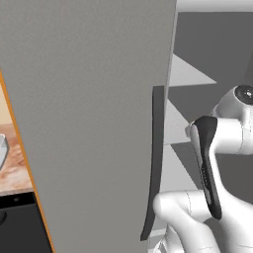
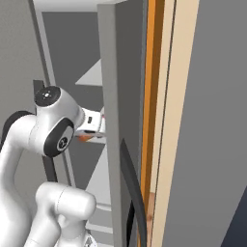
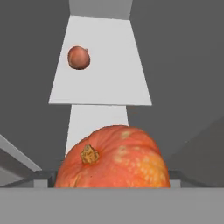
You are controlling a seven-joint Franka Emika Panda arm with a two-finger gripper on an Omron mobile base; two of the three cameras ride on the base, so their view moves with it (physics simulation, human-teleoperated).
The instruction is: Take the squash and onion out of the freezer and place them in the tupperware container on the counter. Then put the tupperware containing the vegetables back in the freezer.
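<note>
The squash (image 3: 118, 153), orange and ribbed with a brown stem, fills the bottom of the hand view between the wide-set jaws of my gripper (image 3: 112, 180). Its sides reach the grey fingertips (image 3: 43, 178) on both flanks, so the gripper is shut on it. The onion (image 3: 79, 57), small and red-brown, lies further in on a pale freezer shelf (image 3: 113, 70). In the right base view my hand (image 2: 92, 123) reaches into the freezer behind its open door (image 2: 108, 96). A sliver of the white tupperware container (image 1: 2, 148) sits on the counter (image 1: 15, 170) at the far left.
The other grey freezer door (image 1: 89, 99), with its dark bar handle (image 1: 155, 158), stands open close on my left. An orange and cream cabinet panel (image 2: 159, 96) rises to the right of the freezer. Pale shelves (image 1: 190, 74) show inside.
</note>
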